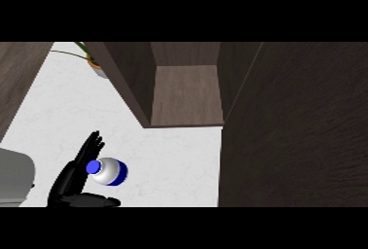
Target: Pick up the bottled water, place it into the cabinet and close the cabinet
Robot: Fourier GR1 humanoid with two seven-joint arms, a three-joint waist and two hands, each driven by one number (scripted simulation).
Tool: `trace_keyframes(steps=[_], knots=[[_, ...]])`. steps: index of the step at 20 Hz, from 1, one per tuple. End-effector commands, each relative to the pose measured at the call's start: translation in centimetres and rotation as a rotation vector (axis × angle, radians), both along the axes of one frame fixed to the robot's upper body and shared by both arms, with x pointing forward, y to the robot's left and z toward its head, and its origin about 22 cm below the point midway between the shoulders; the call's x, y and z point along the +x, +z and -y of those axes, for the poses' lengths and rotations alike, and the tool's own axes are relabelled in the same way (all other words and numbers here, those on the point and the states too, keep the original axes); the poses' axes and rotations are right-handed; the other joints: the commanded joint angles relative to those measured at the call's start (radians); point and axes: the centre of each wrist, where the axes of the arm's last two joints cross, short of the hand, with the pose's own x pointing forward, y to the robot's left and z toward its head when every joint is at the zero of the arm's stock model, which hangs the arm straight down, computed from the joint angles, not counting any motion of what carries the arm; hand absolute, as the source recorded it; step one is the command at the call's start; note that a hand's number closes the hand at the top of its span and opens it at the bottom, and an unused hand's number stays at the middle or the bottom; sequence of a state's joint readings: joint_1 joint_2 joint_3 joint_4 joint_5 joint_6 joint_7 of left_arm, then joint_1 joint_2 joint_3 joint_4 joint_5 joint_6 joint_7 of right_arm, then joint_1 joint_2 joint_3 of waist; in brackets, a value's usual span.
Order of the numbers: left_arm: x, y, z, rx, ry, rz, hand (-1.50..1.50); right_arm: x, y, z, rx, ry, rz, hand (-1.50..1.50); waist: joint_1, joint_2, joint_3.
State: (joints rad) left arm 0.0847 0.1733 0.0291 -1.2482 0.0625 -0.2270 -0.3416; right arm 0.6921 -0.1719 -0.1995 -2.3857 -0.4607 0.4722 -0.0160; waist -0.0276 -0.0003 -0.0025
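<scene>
White-and-blue bottled water (106, 171), standing upright on the pale counter (169, 155), cap up: black left hand (74, 179) just beside its left flank, fingers straight and together, unclosed; open cabinet (185, 92) beyond it, rightward; right hand unseen.

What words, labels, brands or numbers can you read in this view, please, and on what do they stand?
No text can be read anywhere.
The bottled water: a blue cap and a blue band only, no lettering visible.
The cabinet, counter and left hand: plain surfaces, no marks.
</scene>
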Motion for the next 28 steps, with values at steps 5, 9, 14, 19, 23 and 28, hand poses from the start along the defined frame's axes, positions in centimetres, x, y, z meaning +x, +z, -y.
trace_keyframes(steps=[5,9,14,19,23,28], knots=[[0.5,-4.1,-0.2,-0.088,0.040,-0.028,-1.50,-2.1,3.8,-1.3,0.084,0.056,0.084,-1.50,-0.002,0.002,-0.001],[-0.1,-6.2,0.6,-0.183,-0.015,-0.013,-1.50,-2.0,2.8,-0.8,0.065,0.047,0.089,-1.50,0.000,0.002,-0.001],[0.1,-7.1,0.5,-0.214,-0.074,-0.005,-1.50,-2.7,4.5,-0.5,0.056,0.064,0.078,-1.50,-0.006,0.002,-0.002],[-0.5,-8.5,1.0,-0.325,-0.065,0.001,1.50,-2.9,4.4,-1.0,0.050,0.036,0.078,-1.50,-0.002,0.002,-0.002],[2.1,-7.1,1.2,-0.453,-0.077,0.033,1.50,-2.7,3.7,0.3,0.047,0.046,0.080,-1.50,0.005,0.000,0.000],[1.2,-7.6,0.7,-0.423,-0.088,0.033,1.50,-3.5,4.7,0.1,0.033,0.033,0.084,-1.50,0.007,-0.001,0.000]])
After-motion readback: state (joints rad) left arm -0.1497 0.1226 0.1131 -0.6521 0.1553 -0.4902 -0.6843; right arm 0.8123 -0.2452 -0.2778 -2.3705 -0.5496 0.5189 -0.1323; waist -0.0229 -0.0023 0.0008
